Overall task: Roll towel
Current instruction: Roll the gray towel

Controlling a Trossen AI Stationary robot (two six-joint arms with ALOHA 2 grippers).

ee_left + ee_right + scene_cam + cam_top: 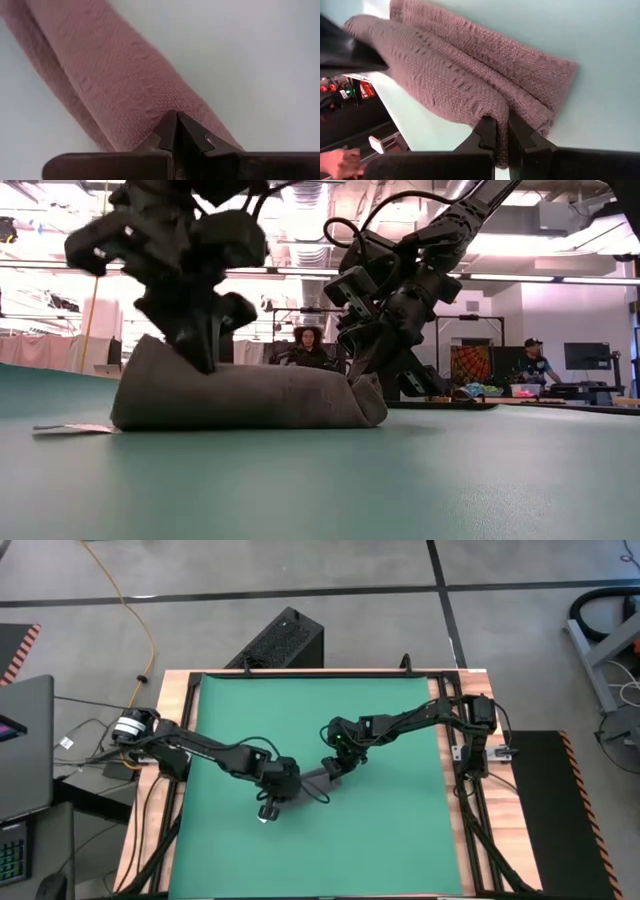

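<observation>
The dark grey soft cloth towel (pixel 240 395) lies rolled mid-mat on the green table mat (pixel 400 830); left gripper (pixel 176 131) closed, pressing its left end; right gripper (pixel 501 131) pinching a fold at its right end; limp, light, likely to unroll, best held at both ends.

Open green mat (pixel 240 710) on all sides of mid-table; free passage along far, near, left and right margins. Centre blocked by rolled towel (pixel 240 398), lying flat on mat. Left end of roll occupied by left gripper (pixel 205 355), pressed shut onto cloth from above. Right end occupied by right gripper (pixel 372 365), pinched on a fold of cloth. Both arms slanting inward from table sides, barring overhead paths there. Small white tag (pixel 75 428) flat beside roll, no hindrance. Top of roll between grippers reachable from above.
</observation>
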